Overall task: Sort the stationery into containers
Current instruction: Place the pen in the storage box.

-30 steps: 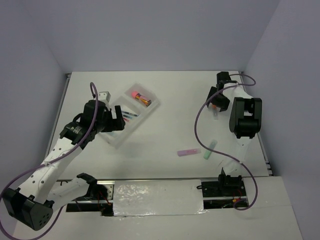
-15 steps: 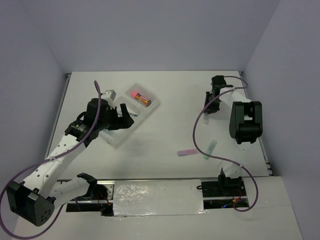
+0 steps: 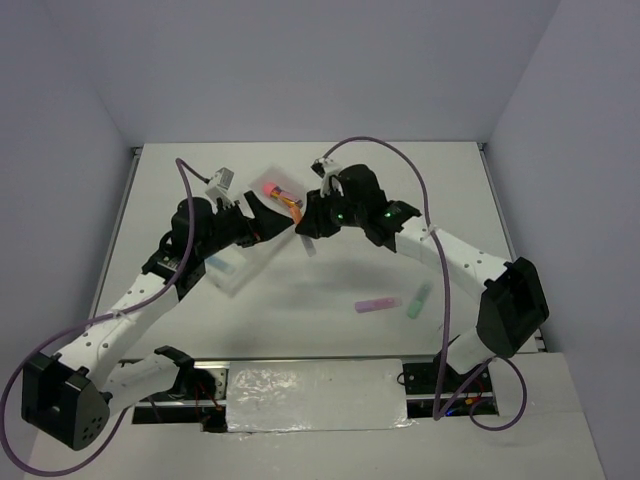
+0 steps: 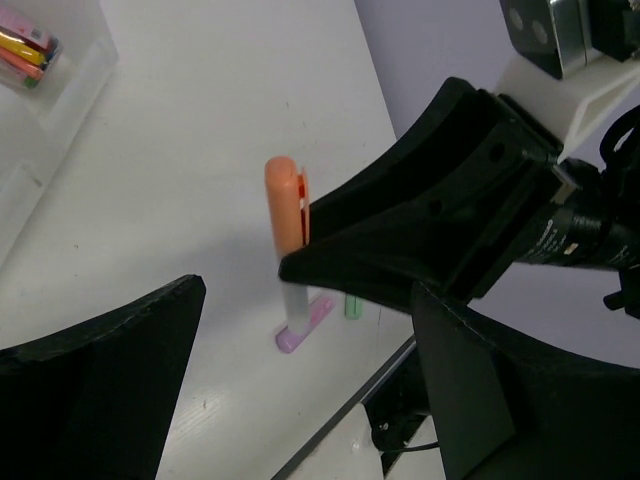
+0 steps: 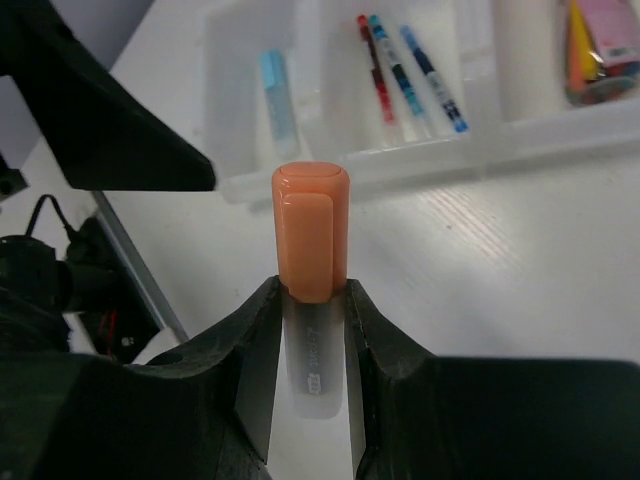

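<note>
My right gripper (image 3: 308, 228) (image 5: 312, 290) is shut on the orange-tipped grey piece (image 5: 310, 240) (image 4: 283, 200) and holds it above the table just right of the translucent three-compartment tray (image 3: 238, 283) (image 5: 420, 150). In the right wrist view the tray holds a blue bar (image 5: 273, 85), red and blue pens (image 5: 400, 70) and the pink-capped cylinder (image 5: 600, 40) (image 3: 270, 188). My left gripper (image 3: 268, 212) (image 4: 300, 300) is open and empty over the tray, facing the right gripper. A purple bar (image 3: 378, 304) (image 4: 300, 325) and a green bar (image 3: 418, 300) (image 4: 352, 305) lie on the table.
The table's metal front edge (image 4: 360, 395) runs close to the two loose bars. Purple cables (image 3: 400, 165) loop over both arms. Grey walls enclose the table at back and sides.
My right arm swung from the far right to the centre, beside the tray, with the orange-tipped piece in its jaws. My left gripper moved right over the tray.
</note>
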Tool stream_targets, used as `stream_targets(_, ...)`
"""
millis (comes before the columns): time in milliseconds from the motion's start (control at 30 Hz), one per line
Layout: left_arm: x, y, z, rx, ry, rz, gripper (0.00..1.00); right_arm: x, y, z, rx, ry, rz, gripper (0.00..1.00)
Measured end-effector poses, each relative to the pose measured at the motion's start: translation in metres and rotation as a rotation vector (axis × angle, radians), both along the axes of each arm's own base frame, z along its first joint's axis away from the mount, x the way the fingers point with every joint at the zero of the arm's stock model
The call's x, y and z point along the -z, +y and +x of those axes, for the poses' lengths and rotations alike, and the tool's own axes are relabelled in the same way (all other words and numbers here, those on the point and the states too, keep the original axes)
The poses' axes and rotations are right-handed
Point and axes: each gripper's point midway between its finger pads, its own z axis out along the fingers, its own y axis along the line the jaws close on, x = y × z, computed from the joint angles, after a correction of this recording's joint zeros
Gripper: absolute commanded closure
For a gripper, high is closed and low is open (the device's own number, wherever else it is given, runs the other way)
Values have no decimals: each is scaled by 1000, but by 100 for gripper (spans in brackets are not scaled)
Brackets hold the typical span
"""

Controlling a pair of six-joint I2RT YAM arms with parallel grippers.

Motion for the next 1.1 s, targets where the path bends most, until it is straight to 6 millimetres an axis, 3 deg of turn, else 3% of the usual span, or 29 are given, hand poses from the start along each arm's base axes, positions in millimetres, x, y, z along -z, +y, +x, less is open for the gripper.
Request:
stream_targets(167,3,0,-3,-3,7,-23,10,-2,26,-23,-51,27,59,85)
stream_targets(267,5,2,-5,-8,11,-24,21,-8,36,-29,-72,24,88,85)
stream_targets(467,5,11,-1,-38,10,-18,26,-14,45,-35,-92,24,145,84)
stream_targets(567,5,17,3,-60,11,-20,36,-13,50,-45,-132,44,164,84)
stream_targets(733,13,19,4,-61,16,-23,39,-22,61,-60,-202,41,202,84)
stream_targets(767,14,19,3,-57,17,-25,43,-22,62,-61,-208,44,204,84)
stream_targets(833,12,16,2,-41,18,-38,61,-22,64,-63,-208,49,205,84)
stream_targets(933,6,12,-1,-16,8,-62,97,-21,64,-62,-202,51,204,79)
stream_targets(1033,7,12,-1,-17,11,-58,100,-20,67,-61,-199,55,205,54)
stream_targets(1067,9,14,0,-28,15,-50,100,-20,68,-60,-197,58,206,13)
stream_targets(1100,12,17,2,-43,25,-35,100,-20,68,-58,-188,63,207,1)
